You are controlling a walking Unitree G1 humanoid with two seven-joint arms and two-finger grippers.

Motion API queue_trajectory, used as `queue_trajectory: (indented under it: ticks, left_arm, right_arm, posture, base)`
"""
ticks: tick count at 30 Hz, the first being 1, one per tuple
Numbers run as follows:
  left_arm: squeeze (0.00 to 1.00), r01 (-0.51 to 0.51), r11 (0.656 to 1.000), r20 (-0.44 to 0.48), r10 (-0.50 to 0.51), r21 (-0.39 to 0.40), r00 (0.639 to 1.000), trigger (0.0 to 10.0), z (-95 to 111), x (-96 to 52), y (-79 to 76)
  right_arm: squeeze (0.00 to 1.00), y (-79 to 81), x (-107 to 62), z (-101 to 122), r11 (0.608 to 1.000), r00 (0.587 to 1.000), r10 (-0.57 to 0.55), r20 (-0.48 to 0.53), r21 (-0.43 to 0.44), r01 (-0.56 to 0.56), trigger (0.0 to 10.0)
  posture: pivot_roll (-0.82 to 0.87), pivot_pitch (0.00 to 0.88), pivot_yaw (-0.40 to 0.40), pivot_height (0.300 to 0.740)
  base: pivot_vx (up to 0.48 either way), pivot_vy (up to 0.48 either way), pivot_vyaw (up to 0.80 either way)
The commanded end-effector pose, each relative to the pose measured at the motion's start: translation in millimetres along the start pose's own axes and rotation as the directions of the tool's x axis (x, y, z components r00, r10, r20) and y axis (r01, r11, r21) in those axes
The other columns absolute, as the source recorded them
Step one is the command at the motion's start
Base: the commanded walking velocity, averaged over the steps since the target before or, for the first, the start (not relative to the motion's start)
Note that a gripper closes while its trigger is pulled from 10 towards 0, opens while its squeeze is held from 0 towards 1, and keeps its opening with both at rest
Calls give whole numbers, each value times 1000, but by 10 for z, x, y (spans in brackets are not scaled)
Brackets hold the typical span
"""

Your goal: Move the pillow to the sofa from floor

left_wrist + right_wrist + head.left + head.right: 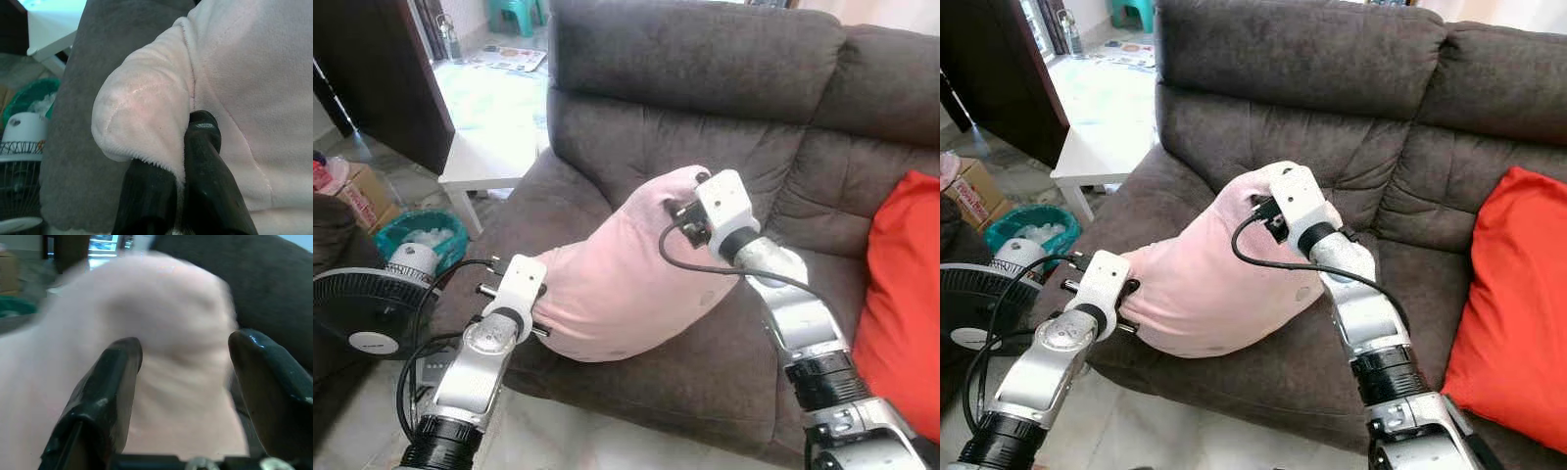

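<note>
Left eye view: pink pillow (626, 284) on dark grey sofa (705, 117) seat, front edge, long axis running between both arms. Left gripper (176, 161) pinched tight on near corner; right gripper (181, 357) spread wide, fingers straddling far upper end. Orange cushion (901, 294) well beyond right arm.

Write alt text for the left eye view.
A pink pillow lies on the seat of a dark grey sofa, held by the robot's left tool at its lower end, with the right tool open at its upper end. A red cushion sits at right, a fan at left.
</note>
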State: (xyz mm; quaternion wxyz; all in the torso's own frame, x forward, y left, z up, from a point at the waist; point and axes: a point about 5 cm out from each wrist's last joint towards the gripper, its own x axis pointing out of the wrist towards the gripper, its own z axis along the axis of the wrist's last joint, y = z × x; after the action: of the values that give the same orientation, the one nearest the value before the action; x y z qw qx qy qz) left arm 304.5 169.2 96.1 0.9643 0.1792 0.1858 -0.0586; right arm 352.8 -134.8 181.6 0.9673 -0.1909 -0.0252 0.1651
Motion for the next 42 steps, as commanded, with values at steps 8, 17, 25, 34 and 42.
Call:
queue_trajectory:
  ticks: [8, 17, 25, 34, 42]
  left_arm:
    - [0, -223, 971, 3, 224, -90, 975, 10000, -17, 30, 256]
    - [0, -262, 921, 176, 320, -290, 931, 10000, 307, 51, 249]
    - [0, -307, 880, 254, 410, -362, 876, 10000, 403, 79, 259]
    - [0, -137, 953, 213, 198, -271, 957, 10000, 175, 180, 58]
    - [0, 92, 985, 244, -54, -146, 968, 10000, 86, 167, -265]
  right_arm:
    - [0, -259, -143, -405, 980, 969, -197, -146, 9, 200, 10000]
    - [0, -160, -479, -1099, 945, 898, -291, -330, 47, 324, 10000]
    - [0, 124, -930, -1796, 902, 771, -310, -556, 84, 424, 10000]
    - [0, 527, -1392, -2232, 912, 662, -236, -712, 74, 404, 10000]
    - [0, 681, -1654, -2410, 854, 554, -191, -811, 141, 501, 10000]
  posture:
    - [113, 58, -64, 740]
    - [107, 54, -60, 740]
    - [106, 65, -56, 740]
    - [112, 75, -51, 740]
    - [108, 77, -52, 740]
  base:
    - [0, 0, 0]
    - [0, 0, 0]
    - [0, 0, 0]
    - [0, 0, 0]
    - [0, 0, 0]
